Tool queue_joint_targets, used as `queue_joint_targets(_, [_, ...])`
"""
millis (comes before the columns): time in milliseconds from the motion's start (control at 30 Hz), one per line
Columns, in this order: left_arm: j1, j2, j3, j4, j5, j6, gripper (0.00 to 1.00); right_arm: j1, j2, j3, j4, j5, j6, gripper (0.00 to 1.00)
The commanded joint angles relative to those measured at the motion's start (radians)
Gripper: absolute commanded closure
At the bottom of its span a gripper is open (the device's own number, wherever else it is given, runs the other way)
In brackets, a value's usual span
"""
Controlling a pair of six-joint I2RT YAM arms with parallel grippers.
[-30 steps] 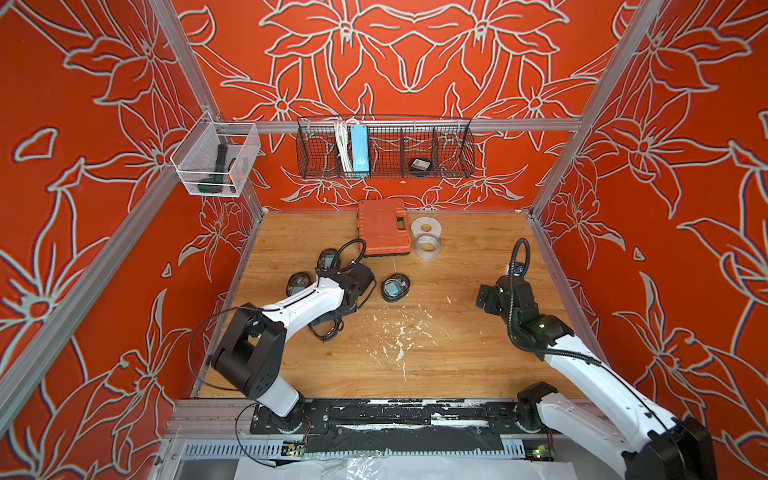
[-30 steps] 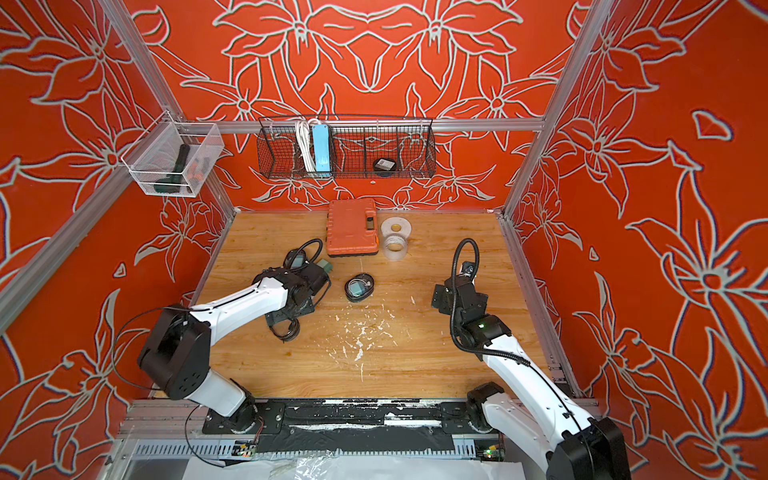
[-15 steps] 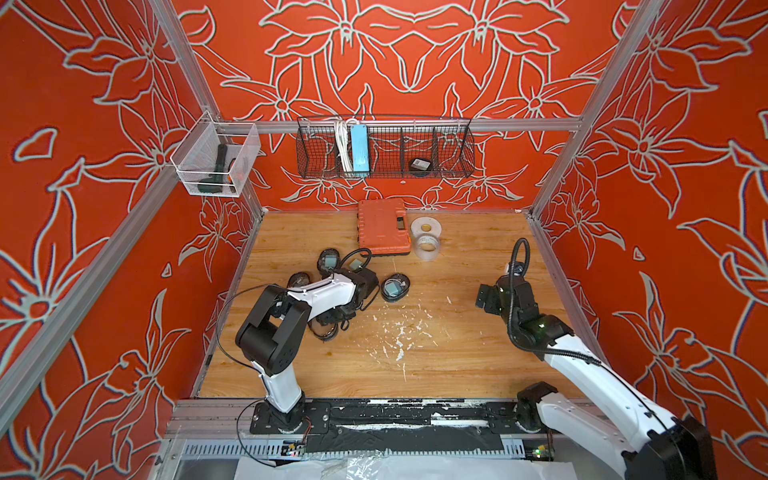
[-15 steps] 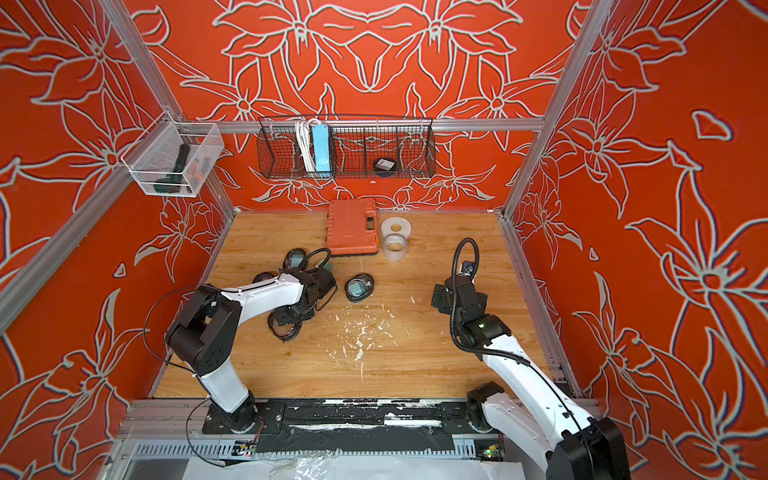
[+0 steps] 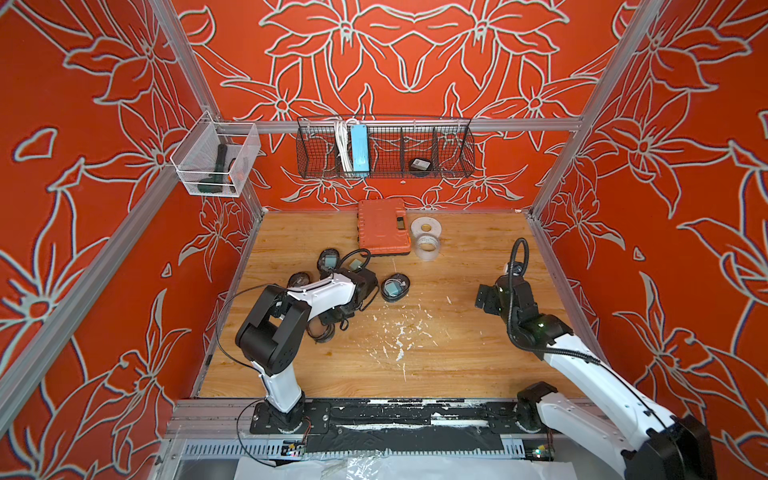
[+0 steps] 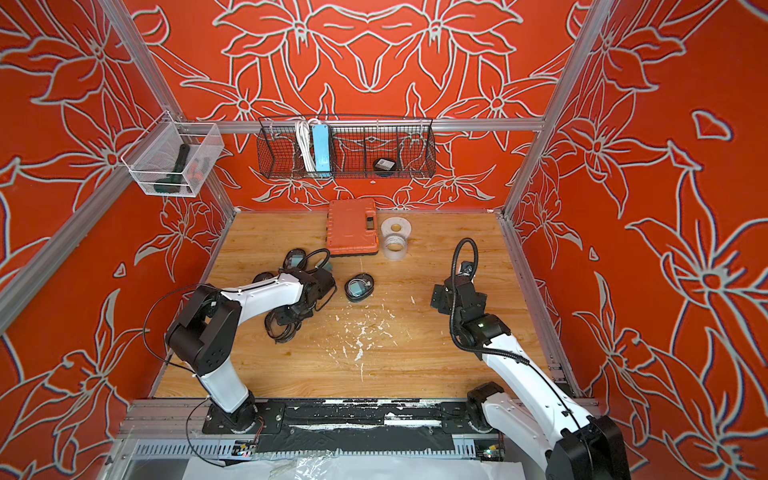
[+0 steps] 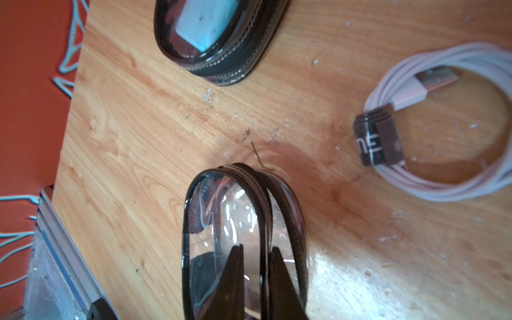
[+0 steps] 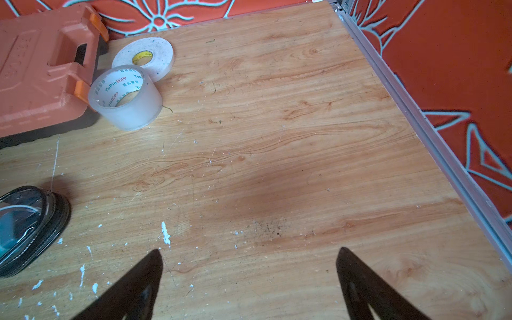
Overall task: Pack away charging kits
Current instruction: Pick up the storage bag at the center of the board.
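Note:
My left gripper (image 7: 256,250) is shut on the black rim of an empty clear pouch (image 7: 221,221), which stands on edge on the wooden floor. A coiled white cable (image 7: 443,191) with a dark strap lies loose beside it. Farther off lies a pouch with a teal plug inside (image 7: 206,27). In both top views, pouches (image 5: 329,261) (image 6: 264,277) cluster round my left wrist, and one with a plug (image 5: 395,287) (image 6: 359,287) lies to their right. My right gripper (image 8: 249,257) hangs open over bare floor at the right (image 5: 484,297).
An orange case (image 5: 382,226) and two tape rolls (image 5: 426,237) sit at the back. The wire basket (image 5: 453,166) on the back wall holds a blue power strip (image 5: 358,147) and a small black thing with a pale top. A clear bin (image 5: 212,166) hangs at the left. White flecks litter the floor.
My left gripper has shut on the pouch rim, and the left arm's elbow has swung in toward the middle. The right arm has not moved.

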Motion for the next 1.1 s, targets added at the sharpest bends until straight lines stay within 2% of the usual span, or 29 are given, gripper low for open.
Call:
queue_joint_targets(0, [0.004,-0.036,-0.006,-0.045,-0.029,-0.024,0.92,-0.008,-0.002,0.006,0.001,-0.021,-0.001,0.03])
queue_joint_targets(233, [0.004,-0.131,-0.014,-0.062,-0.040,-0.005,1.00,0.004,-0.006,0.023,0.034,-0.258,0.024,0.08])
queue_joint_targets(300, [0.006,-0.167,-0.016,-0.069,-0.049,0.008,1.00,0.051,0.013,0.023,0.086,-0.332,0.059,0.09])
queue_joint_targets(367, [0.010,-0.206,-0.017,-0.091,-0.064,0.012,1.00,0.150,0.059,0.058,0.106,-0.295,0.085,0.12])
queue_joint_targets(433, [0.010,-0.256,-0.024,-0.113,-0.070,-0.009,1.00,0.268,0.149,0.135,0.091,-0.237,0.097,0.16])
queue_joint_targets(500, [0.014,-0.312,-0.026,-0.082,-0.029,0.029,1.00,0.373,0.268,0.250,0.064,-0.204,0.087,0.22])
queue_joint_targets(567, [0.027,-0.348,0.030,-0.097,0.005,0.083,1.00,0.411,0.366,0.334,0.052,-0.222,0.100,0.25])
queue_joint_targets(700, [0.075,-0.399,0.203,-0.211,0.009,0.194,1.00,0.466,0.513,0.464,0.097,-0.234,0.096,0.24])
queue_joint_targets(767, [0.118,-0.436,0.241,-0.182,0.040,0.299,1.00,0.508,0.613,0.594,0.042,-0.222,0.075,0.26])
queue_joint_targets(900, [0.217,-0.437,0.261,-0.177,0.018,0.397,1.00,0.564,0.806,0.804,-0.019,-0.215,0.052,0.26])
queue_joint_targets(1067, [0.260,-0.483,0.205,-0.124,-0.058,0.381,1.00,0.601,1.115,1.154,-0.162,-0.217,0.024,0.32])
